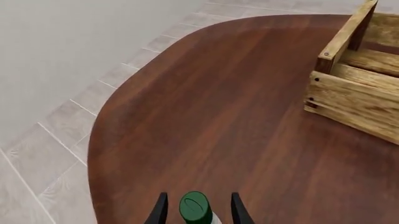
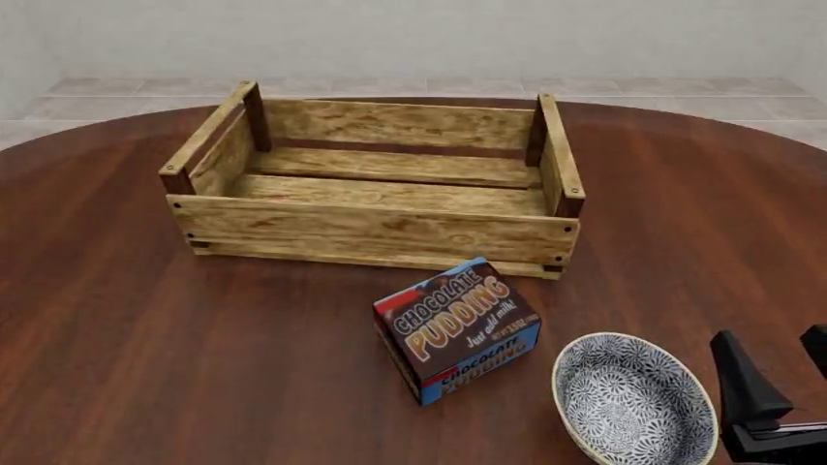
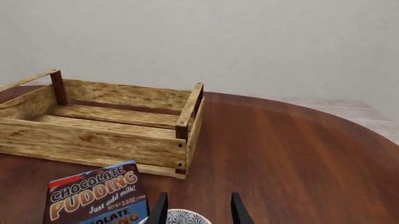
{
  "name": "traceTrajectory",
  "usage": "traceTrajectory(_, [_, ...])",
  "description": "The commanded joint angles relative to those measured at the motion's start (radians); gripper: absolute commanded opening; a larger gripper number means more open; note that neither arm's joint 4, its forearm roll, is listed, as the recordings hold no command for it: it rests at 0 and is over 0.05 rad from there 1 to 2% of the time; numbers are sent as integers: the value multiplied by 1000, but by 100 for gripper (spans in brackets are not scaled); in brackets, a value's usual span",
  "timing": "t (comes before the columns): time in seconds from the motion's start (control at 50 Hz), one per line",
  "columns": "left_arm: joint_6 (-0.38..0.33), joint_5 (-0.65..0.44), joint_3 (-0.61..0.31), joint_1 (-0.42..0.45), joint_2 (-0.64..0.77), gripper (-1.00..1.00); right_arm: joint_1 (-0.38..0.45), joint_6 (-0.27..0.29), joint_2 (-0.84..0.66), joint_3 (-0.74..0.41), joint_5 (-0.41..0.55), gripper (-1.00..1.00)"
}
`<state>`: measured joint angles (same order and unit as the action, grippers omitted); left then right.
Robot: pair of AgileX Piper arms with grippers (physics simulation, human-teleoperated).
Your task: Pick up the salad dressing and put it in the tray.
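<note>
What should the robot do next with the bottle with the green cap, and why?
Probably close the left gripper on the salad dressing. In the left wrist view its green cap sits right between the two fingers, with gaps on both sides, so nothing looks gripped yet. The tray holds nothing.

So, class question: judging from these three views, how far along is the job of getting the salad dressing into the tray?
Done: the salad dressing sits between the left gripper's fingers; whether they are clamped on it cannot be told. In hand: that grasp or carry; the bottle is out of the front view. Left: the tray holds nothing yet, so moving and releasing remain. The right gripper is open beside the bowl.
</note>
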<state>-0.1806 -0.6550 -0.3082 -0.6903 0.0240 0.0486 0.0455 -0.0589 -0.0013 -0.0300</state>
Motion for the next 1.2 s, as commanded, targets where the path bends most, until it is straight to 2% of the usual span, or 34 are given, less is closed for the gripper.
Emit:
traceTrajectory(0.02, [12, 79, 76, -23, 35, 100, 0, 1, -2, -1, 1, 100])
traceTrajectory(0.24, [26, 149, 137, -32, 77, 100, -3, 1, 7, 0, 10, 100])
traceTrajectory(0.6, [25, 227, 186, -50, 129, 100, -4, 3, 21, 1, 24, 100])
traceTrajectory(1.2, [62, 364, 251, -52, 248, 100, -9, 1, 22, 0, 26, 100])
